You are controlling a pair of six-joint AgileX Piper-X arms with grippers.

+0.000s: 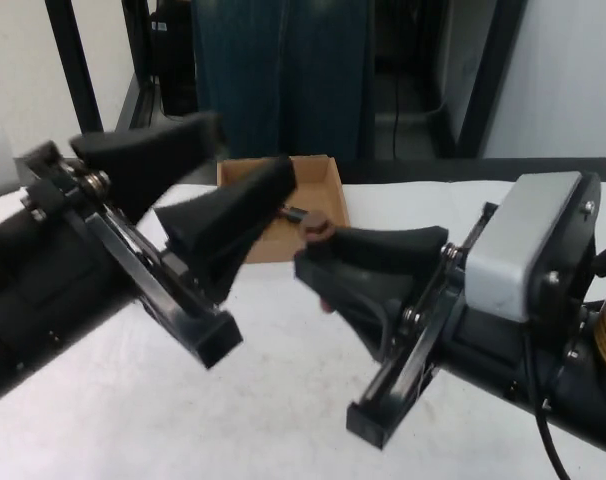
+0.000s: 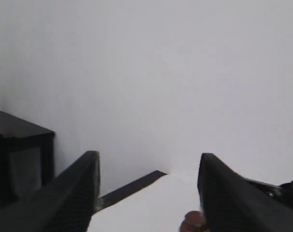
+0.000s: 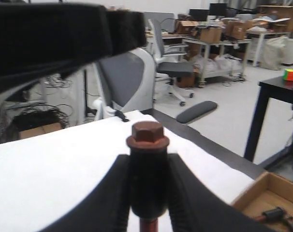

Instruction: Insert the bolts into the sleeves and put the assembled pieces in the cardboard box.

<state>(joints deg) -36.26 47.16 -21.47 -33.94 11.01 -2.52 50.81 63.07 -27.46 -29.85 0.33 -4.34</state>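
My right gripper (image 3: 147,193) grips a rust-brown hex bolt (image 3: 146,135) sleeved in a black cylindrical sleeve (image 3: 147,176), not yet in the brown cardboard box (image 1: 326,176); left gripper (image 2: 149,166) gapes empty.

High camera sits behind and close, looking forward and down over the bench (image 1: 283,400), box (image 1: 318,182) at upper centre. Left wrist stares at a bare wall (image 2: 161,72). Right wrist looks across the bench into the room (image 3: 219,43), bolt (image 3: 147,135) right at the lens. High and right wrist share box and bolt.
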